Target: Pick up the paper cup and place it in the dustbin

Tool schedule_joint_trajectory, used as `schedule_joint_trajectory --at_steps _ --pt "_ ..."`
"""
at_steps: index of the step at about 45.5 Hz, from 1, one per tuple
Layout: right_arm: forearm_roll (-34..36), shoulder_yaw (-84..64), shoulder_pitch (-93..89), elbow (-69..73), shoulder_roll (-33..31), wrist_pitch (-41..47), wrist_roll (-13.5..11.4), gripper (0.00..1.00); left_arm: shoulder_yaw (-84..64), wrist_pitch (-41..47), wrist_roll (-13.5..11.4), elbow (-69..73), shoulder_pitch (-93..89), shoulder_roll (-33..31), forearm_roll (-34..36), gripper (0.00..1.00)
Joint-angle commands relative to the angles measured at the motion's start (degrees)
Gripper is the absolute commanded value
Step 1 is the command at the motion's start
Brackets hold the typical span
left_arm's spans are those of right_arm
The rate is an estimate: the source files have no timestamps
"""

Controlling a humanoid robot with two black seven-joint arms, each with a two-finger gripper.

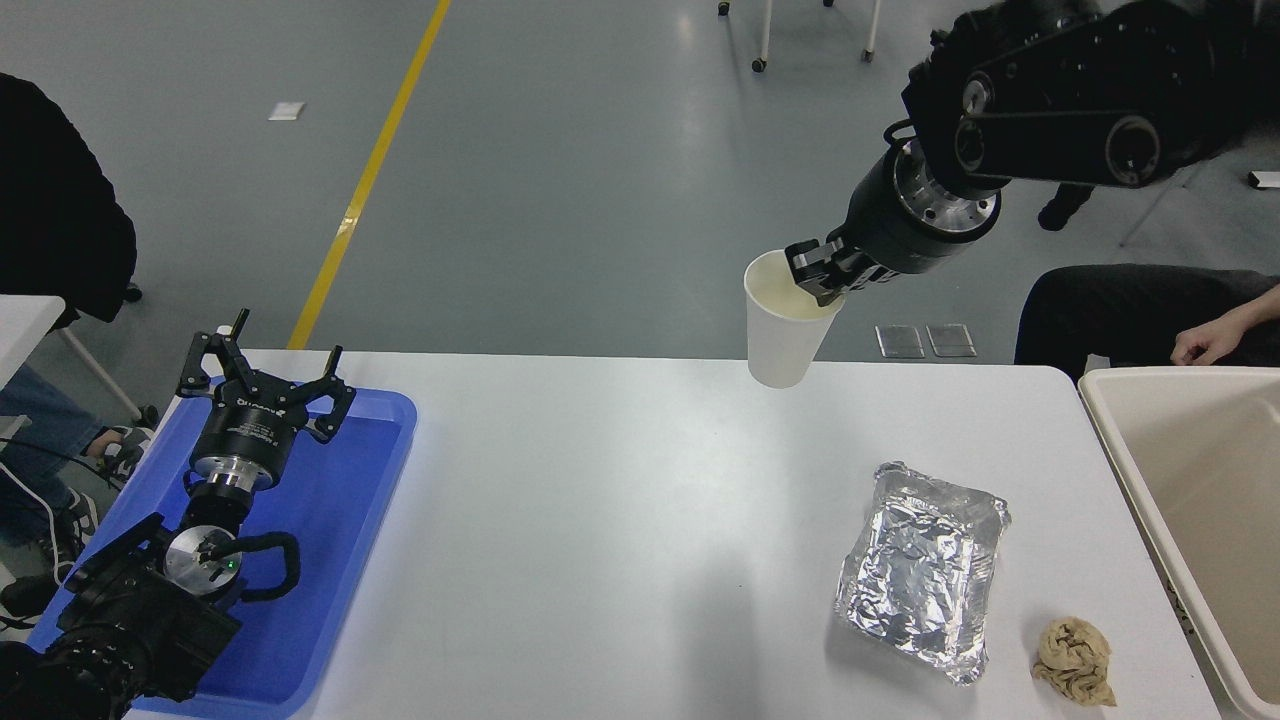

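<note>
The right gripper is pinching the plain, unprinted paper cup by its rim, high above the table's far edge. The dustbin is sitting right. The left gripper is hanging spread over the blue tray.

The white table carries a blue tray, foil tray and crumpled wad.

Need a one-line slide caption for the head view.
Right pincer holds the paper cup by its rim above the table.
</note>
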Motion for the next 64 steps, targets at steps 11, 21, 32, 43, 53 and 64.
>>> schedule_joint_trajectory --at_steps 11,21,32,43,53,64 --pt "-7.0 -7.1 1.9 0.4 -13.1 3.6 0.1 0.00 0.0 0.0 0.0 0.0 0.0 0.0 0.0 1.00" --pt "-21.1 -8.6 -0.2 -1.7 -29.8 3.9 0.1 0.00 0.0 0.0 0.0 0.0 0.0 0.0 0.0 1.00" --pt "-32.0 -7.3 -9.5 -13.8 -43.7 3.6 0.8 0.00 0.0 0.0 0.0 0.0 0.0 0.0 0.0 1.00" --pt "-32.7 6.5 -31.7 -28.9 -48.2 2.0 1.3 0.00 0.0 0.0 0.0 0.0 0.0 0.1 0.0 1.00" --pt "-32.6 17.9 -51.6 -38.4 -46.4 -6.9 1.2 0.00 0.0 0.0 0.0 0.0 0.0 0.1 0.0 1.00" --pt "-31.3 25.4 -69.7 -45.6 -39.3 -18.9 1.2 0.00 0.0 0.0 0.0 0.0 0.0 0.1 0.0 1.00"
